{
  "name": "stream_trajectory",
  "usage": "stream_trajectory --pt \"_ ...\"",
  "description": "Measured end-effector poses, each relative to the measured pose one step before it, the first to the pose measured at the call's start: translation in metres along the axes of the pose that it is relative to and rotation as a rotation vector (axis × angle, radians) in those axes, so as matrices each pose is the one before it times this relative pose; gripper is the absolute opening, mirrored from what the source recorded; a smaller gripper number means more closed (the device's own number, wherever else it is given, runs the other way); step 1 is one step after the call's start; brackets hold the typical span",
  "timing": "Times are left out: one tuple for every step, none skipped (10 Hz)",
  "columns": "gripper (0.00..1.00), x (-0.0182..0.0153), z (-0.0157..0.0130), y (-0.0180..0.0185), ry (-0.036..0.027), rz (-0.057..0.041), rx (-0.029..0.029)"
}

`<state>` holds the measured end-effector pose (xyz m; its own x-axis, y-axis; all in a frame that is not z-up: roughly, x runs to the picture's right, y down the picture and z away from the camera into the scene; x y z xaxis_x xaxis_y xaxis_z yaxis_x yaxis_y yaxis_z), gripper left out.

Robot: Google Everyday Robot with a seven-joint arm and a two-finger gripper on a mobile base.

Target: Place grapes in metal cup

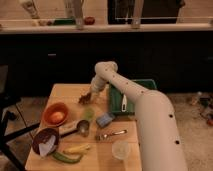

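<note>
Tool (89, 95) low over grapes (82, 100), partly hiding them, far across table (64, 93).

Wooden surface (64, 92), pincer (87, 97) by grapes (82, 100) at 12 o'clock, metal cup (83, 127) centre, orange bowl (55, 114) 9 o'clock, banana (77, 148) 6 o'clock

The robot's one white arm (152, 120) comes in at the bottom right of the frame as a thick, rounded tube and slants up and to the left toward the middle. Small dark dots run in a line along its upper side. Just above the centre of the frame it turns at a rounded elbow (105, 69), its highest point. From there a shorter, thinner wrist (96, 84) drops down and left. The gripper (87, 96) hangs at its end, white, pointing downward, left of centre.
</note>
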<state>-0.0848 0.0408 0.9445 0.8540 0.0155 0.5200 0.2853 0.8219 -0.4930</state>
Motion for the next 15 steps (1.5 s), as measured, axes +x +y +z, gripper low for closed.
stream_trajectory --pt "0.00 -0.00290 -0.00453 -0.00165 -0.02240 -0.00351 0.01593" --pt "0.00 -0.00368 -0.00503 -0.00181 -0.01850 -0.00541 0.01738" --pt "0.00 -0.00384 -0.00355 -0.00164 -0.01321 -0.00713 0.01209" --pt "0.00 -0.00326 -0.00240 -0.00154 -0.00648 -0.00752 0.00759" --pt "0.00 -0.00412 -0.00228 -0.00159 -0.00577 -0.00875 0.00695" --pt "0.00 -0.00187 -0.00195 -0.00049 -0.00465 -0.00777 0.00734" --pt "0.00 -0.00201 -0.00439 0.00070 0.00493 -0.01022 0.00037" --pt "0.00 -0.00363 -0.01037 0.00402 0.00427 -0.01301 0.00053" --pt "0.00 -0.00077 -0.00920 0.00475 0.00244 -0.00619 0.00036" --pt "0.00 -0.00384 -0.00302 0.00160 -0.00212 -0.00729 -0.00084" --pt "0.00 -0.00424 -0.00149 0.00092 -0.00376 -0.01077 -0.00108" --pt "0.00 -0.00129 -0.00494 0.00223 -0.00231 -0.00846 0.00061" --pt "0.00 -0.00160 -0.00850 0.00253 -0.00083 -0.00926 0.00146" --pt "0.00 -0.00240 -0.00623 0.00226 0.00023 -0.00898 0.00000" --pt "0.00 -0.00337 -0.00564 0.00246 -0.00155 -0.01084 -0.00122"
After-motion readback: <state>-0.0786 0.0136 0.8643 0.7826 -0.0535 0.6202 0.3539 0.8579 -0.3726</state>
